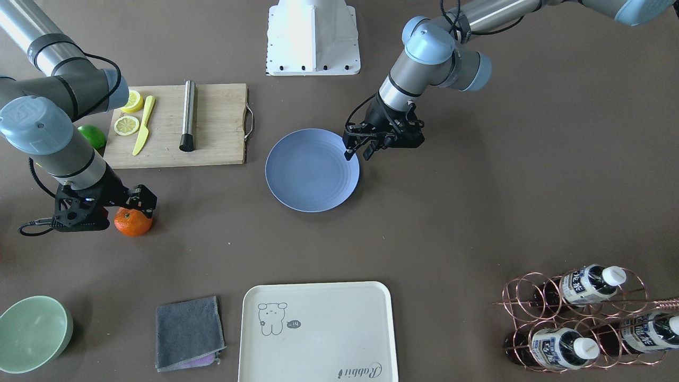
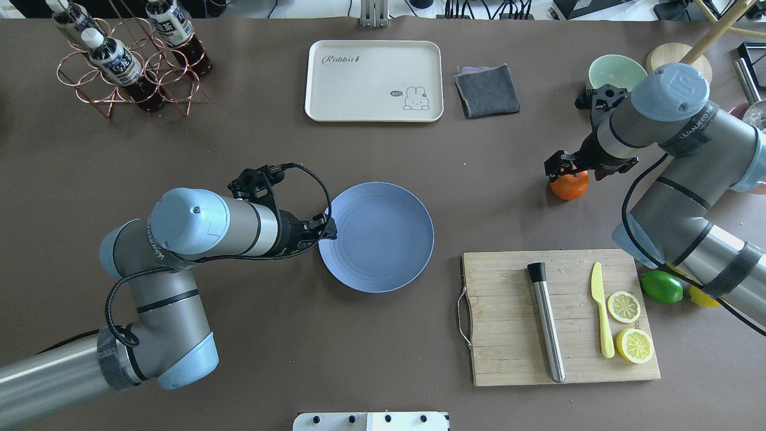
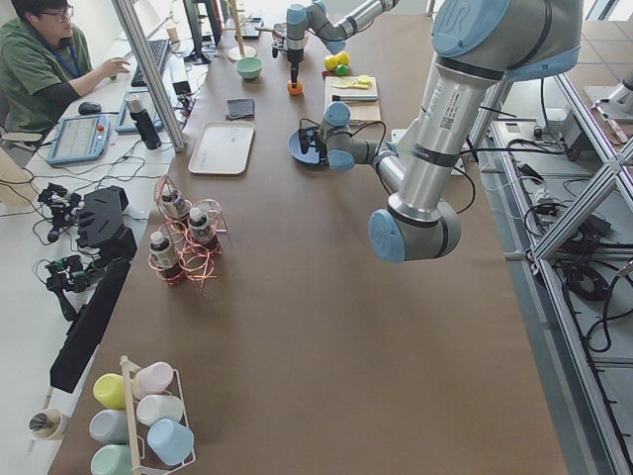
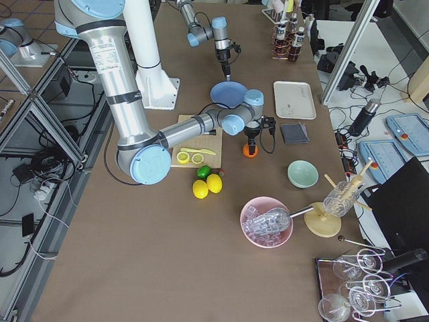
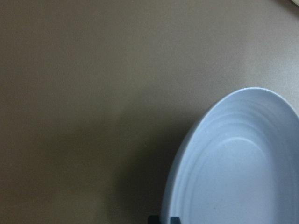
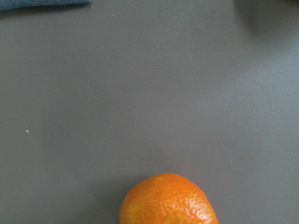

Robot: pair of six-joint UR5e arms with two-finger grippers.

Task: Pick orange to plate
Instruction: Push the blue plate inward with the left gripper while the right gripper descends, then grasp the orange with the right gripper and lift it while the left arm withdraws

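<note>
The orange (image 1: 132, 224) rests on the brown table, also low and centred in the right wrist view (image 6: 168, 200). My right gripper (image 1: 131, 211) stands open right over it, black fingers on either side; whether they touch it I cannot tell. The pale blue plate (image 1: 312, 170) lies bare at mid-table, well apart from the orange. My left gripper (image 1: 358, 155) hovers half open at the plate's rim (image 5: 187, 154) with nothing held.
A wooden cutting board (image 2: 508, 311) carries a metal rod (image 2: 546, 323), a yellow knife (image 2: 601, 317) and two lemon halves (image 2: 625, 306). A lime (image 2: 661, 286) lies beside it. A cream tray (image 2: 374, 81), grey cloth (image 2: 488, 90), mint bowl (image 2: 616, 72) and bottle rack (image 2: 119, 60) line the far side.
</note>
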